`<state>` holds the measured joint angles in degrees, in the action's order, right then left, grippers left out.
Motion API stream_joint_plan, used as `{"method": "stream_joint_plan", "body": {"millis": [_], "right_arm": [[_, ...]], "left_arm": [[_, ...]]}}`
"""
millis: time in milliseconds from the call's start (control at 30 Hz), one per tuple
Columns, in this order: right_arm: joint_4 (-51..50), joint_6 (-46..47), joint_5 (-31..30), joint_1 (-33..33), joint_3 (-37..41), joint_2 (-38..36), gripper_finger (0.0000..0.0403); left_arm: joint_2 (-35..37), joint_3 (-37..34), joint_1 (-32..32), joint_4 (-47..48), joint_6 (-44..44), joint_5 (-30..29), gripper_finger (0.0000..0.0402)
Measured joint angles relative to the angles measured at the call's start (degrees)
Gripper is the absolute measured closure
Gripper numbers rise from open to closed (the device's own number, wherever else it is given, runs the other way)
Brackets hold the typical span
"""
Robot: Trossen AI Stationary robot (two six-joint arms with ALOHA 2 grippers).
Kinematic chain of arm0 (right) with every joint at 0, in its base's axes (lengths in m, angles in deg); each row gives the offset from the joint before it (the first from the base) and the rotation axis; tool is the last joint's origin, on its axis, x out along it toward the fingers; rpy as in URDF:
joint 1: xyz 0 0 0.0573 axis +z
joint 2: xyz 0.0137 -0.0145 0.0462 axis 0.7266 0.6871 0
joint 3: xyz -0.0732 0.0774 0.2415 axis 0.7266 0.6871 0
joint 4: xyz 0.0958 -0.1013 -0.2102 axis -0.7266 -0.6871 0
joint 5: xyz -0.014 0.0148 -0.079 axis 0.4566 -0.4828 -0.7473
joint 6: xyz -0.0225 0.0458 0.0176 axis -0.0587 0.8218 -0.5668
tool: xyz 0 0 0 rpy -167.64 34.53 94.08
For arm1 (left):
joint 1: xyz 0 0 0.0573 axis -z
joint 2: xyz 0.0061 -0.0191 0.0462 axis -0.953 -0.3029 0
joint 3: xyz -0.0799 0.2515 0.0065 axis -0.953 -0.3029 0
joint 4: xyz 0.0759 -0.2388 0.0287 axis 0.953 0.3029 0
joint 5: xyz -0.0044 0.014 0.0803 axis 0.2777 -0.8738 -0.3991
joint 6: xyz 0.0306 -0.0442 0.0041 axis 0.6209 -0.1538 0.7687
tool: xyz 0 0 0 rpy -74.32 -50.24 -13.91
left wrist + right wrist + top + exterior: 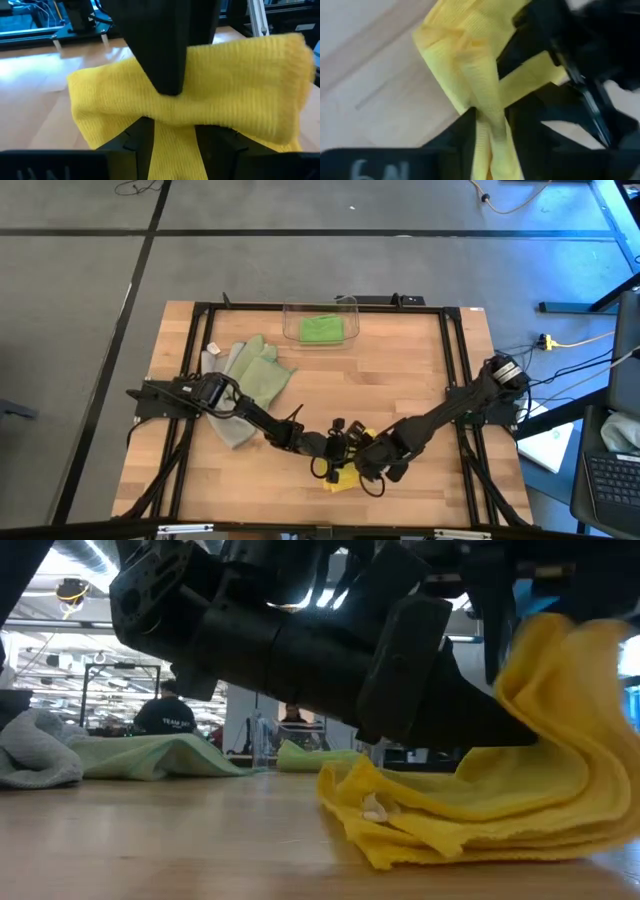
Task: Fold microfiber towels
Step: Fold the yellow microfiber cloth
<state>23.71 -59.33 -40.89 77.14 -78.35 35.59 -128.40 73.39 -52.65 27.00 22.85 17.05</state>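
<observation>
Two grippers met at the counter's (pixel 400 390) near edge, the left gripper (pixel 335 448) and the right gripper (pixel 362 458) both on the yellow towel (pixel 345 477). From above, the arms hid most of that towel; the low view showed it lying in stacked folds with one side lifted. Each wrist view showed yellow cloth pinched between its own arm's jaws. The overhead view showed the bright green towel (pixel 321 329) inside the clear bin (pixel 350 304) at the far edge, and the sage towel (pixel 262 375) overlapping the grey towel (pixel 232 425) under the left arm. A person's cap (pixel 165 717) showed beyond the counter.
</observation>
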Motion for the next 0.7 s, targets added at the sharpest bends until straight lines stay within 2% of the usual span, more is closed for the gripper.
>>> {"method": "stream_joint_plan", "body": {"millis": [167,300,533,667,700], "right_arm": [[-2.9,11.3,0.0,0.0,0.0,-2.0,0.0217],[-7.1,24.1,0.8,0.1,0.0,-2.1,0.0191],[-21.6,57.1,2.0,2.8,-0.1,-2.6,0.0185],[-22.8,74.9,1.6,8.1,-0.1,-3.0,0.0185],[-22.0,79.9,-0.1,9.8,-0.1,-3.1,0.0185]], "left_arm": [[0.0,0.0,-1.5,0.3,0.8,0.0,0.0266],[0.0,-0.1,-3.1,0.2,2.0,0.0,0.0266],[-0.2,0.7,-5.2,-0.4,7.3,2.3,0.0266],[-0.2,2.2,-5.4,0.8,11.8,3.3,0.0266],[-0.2,2.5,-5.3,1.5,12.8,3.4,0.0266]]}}
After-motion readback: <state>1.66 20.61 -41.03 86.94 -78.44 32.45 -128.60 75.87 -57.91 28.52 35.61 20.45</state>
